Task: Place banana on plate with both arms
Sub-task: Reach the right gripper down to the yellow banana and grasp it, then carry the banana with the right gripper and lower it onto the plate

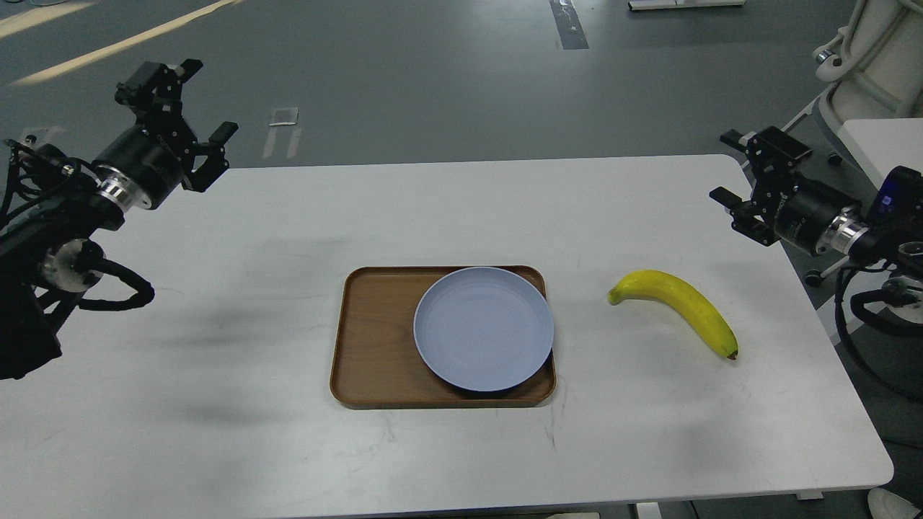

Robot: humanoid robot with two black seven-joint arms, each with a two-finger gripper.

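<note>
While both arms hung raised at the far corners, the banana [678, 306] lay on the white surface [216, 432], well right of the plate [483, 329]. That plate sat in the right part of a brown tray [375, 339], its rim overhanging the tray's right edge. The left claw [189, 108] stood released, fingers spread, holding nothing; the right claw [735, 169] likewise gaped empty, nearer the fruit. Judged by appearance, the banana would be light, smooth-skinned and easily bruised; a gentle grip across its thick middle would suit best, not its stem.
</note>
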